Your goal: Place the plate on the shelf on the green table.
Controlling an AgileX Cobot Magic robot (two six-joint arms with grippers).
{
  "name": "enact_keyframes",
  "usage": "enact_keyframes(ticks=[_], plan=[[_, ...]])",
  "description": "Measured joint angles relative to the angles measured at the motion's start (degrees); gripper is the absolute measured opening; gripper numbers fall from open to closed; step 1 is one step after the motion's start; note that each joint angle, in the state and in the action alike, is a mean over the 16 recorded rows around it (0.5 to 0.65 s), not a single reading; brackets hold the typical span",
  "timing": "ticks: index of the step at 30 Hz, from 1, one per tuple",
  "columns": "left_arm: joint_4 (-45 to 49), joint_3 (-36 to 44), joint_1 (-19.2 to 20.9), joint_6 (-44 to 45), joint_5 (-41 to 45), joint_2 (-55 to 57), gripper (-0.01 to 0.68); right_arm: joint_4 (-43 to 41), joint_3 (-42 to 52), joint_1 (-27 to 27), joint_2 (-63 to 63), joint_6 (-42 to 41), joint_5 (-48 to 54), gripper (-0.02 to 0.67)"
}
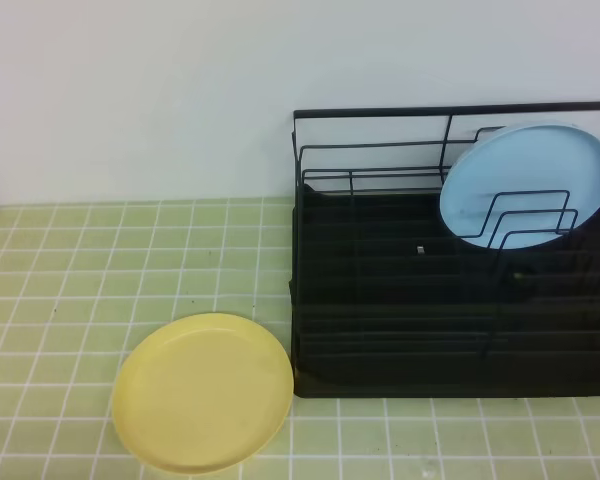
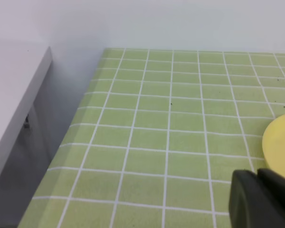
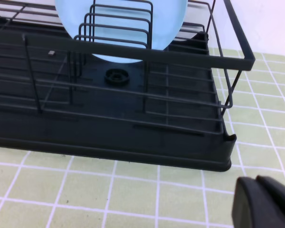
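We start from the green table (image 1: 60,270), with the shelf (image 1: 460,300) on its right side and the plate (image 1: 202,392) lying flat just left of the shelf's front corner, untouched. We should slip under its raised rim, tilt it upright, and slot it between free dividers beside the light-blue plate (image 1: 525,185). Only the wrist views show our left gripper (image 2: 263,199) and right gripper (image 3: 266,202), both pressed together, empty.
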Motion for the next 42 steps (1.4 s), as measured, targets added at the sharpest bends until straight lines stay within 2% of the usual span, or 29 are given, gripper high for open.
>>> enact_keyframes(ticks=[42], plan=[[0.0,0.0,0.0,0.0,0.0,0.0,-0.003,-0.1,0.0,0.0,0.0,0.0,0.0,-0.003]])
